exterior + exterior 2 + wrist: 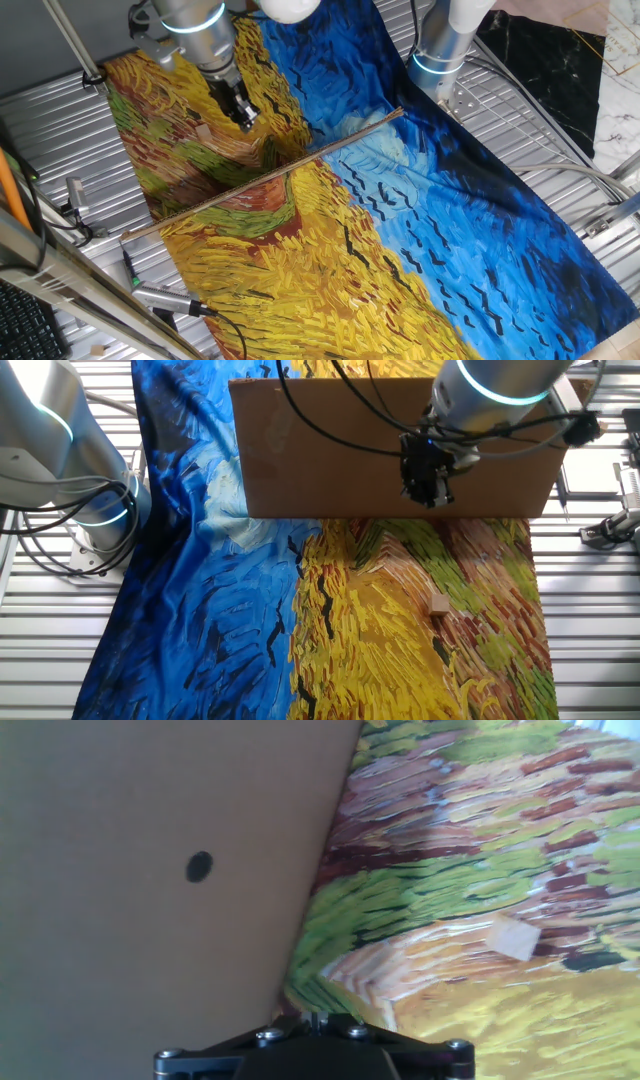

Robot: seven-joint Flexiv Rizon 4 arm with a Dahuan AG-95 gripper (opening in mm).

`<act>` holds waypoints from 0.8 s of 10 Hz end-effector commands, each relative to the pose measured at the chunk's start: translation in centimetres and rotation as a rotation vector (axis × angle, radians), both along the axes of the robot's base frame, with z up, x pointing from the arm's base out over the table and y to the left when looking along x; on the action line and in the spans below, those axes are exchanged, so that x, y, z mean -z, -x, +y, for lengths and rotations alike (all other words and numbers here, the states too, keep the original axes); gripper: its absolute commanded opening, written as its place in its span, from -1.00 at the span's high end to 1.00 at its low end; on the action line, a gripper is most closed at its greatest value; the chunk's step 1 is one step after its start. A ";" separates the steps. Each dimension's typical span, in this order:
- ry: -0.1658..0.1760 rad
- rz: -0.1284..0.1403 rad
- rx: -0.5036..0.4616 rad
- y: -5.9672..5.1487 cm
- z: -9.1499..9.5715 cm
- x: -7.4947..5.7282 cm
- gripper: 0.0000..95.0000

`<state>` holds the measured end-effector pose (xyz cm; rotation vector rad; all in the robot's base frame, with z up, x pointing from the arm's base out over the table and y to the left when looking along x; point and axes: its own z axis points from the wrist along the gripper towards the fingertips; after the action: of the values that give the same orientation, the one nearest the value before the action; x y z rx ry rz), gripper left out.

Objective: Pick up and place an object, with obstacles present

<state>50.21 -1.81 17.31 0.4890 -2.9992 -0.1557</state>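
The tiny pale tan cube (438, 605) lies on the yellow-green part of the painted cloth; it also shows in the hand view (515, 937). The obstacle is an upright brown cardboard board (330, 455). In one fixed view only its thin top edge (262, 175) shows, like a long stick across the cloth. It fills the left of the hand view (150, 890). My gripper (432, 498) hangs above the cloth just in front of the board, up and left of the cube, not touching it. Its fingers (316, 1016) look closed together with nothing between them. It also shows in both fixed views (246, 120).
A second arm's base (75, 480) stands at the cloth's blue side, also visible in both fixed views (440, 50). The cloth (420, 250) lies on a ribbed metal table (530, 130). Clamps and a pen-like tool (165, 298) lie at the table's edge.
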 end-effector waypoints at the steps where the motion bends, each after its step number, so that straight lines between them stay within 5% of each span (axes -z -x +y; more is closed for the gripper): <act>1: -0.003 0.001 -0.026 -0.6 -2.4 0.3 1.00; 8: -0.007 0.005 -0.124 -2.0 -9.2 -0.1 1.00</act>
<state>52.17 -11.07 17.53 0.6706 -2.9495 -0.1596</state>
